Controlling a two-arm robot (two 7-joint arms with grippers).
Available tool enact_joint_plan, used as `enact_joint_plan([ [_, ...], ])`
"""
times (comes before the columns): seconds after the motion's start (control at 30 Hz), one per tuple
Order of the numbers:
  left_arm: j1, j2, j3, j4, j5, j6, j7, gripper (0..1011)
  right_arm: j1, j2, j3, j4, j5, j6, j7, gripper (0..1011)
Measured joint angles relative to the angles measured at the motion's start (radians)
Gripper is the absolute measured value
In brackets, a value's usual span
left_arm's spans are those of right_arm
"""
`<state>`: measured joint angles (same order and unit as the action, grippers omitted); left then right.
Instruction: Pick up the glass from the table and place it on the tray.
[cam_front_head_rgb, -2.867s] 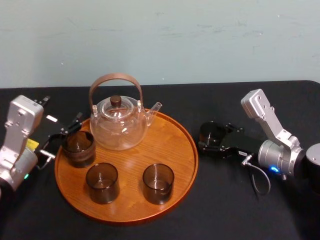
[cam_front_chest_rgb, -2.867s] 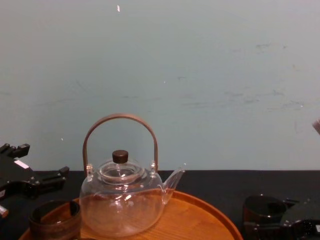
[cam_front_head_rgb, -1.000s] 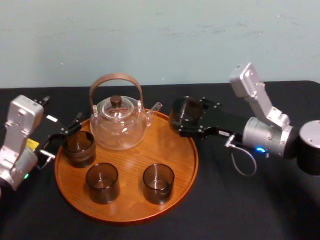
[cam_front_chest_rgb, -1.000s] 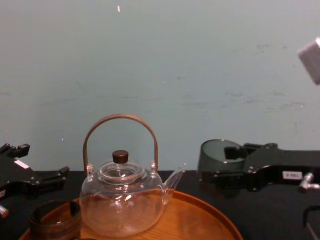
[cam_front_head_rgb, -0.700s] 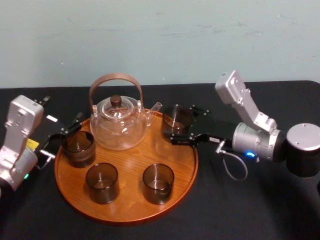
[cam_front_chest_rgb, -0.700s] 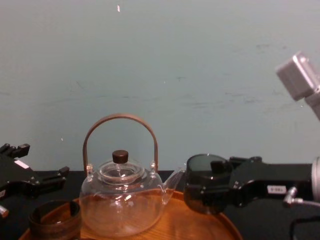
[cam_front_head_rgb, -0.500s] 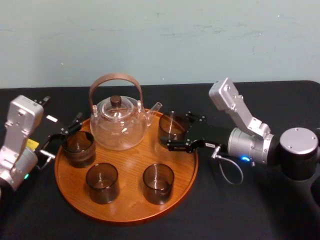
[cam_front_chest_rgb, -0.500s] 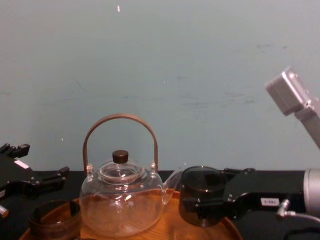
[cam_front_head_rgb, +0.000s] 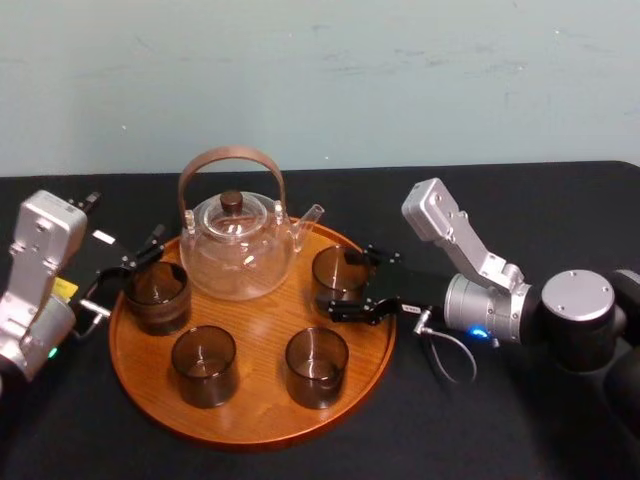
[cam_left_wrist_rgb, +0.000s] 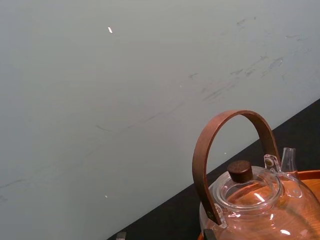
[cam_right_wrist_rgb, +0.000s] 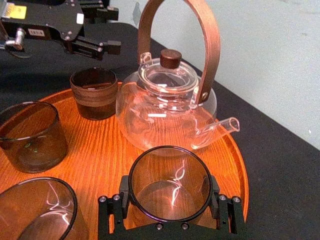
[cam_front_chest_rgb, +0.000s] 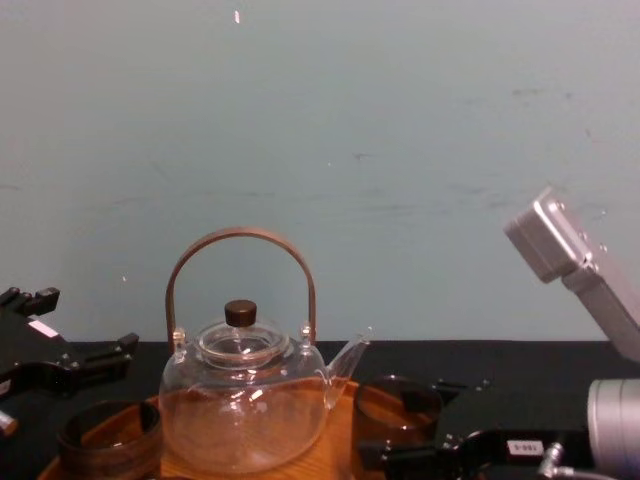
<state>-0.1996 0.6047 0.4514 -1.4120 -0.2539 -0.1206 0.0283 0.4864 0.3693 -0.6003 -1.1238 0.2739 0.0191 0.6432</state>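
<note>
In the head view, the right gripper (cam_front_head_rgb: 343, 286) extends from the right of the frame. The glass (cam_front_head_rgb: 337, 270) stands upright right of centre, inside the rim of the tray (cam_front_head_rgb: 262, 335) and just beside the spout of the teapot (cam_front_head_rgb: 237, 247). The right wrist view adds the grip detail: black finger pads (cam_right_wrist_rgb: 216, 196) press against opposite sides of the smoky, straight-sided glass. Base contact with the wood cannot be told. The tray is round, grained orange-brown wood on the black cloth table (cam_front_head_rgb: 500, 430). The teapot is clear glass with a bent wooden handle. The left gripper (cam_front_head_rgb: 125, 220) sits at frame left with its fingers spread and empty.
</note>
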Motion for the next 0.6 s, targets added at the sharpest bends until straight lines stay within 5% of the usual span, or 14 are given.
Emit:
enact_joint_plan([
  [0.6, 0.0, 0.0, 0.0, 0.0, 0.0, 0.0, 0.0, 1001, 0.007, -0.023, 0.001, 0.05, -0.017, -0.014, -0.001, 908],
])
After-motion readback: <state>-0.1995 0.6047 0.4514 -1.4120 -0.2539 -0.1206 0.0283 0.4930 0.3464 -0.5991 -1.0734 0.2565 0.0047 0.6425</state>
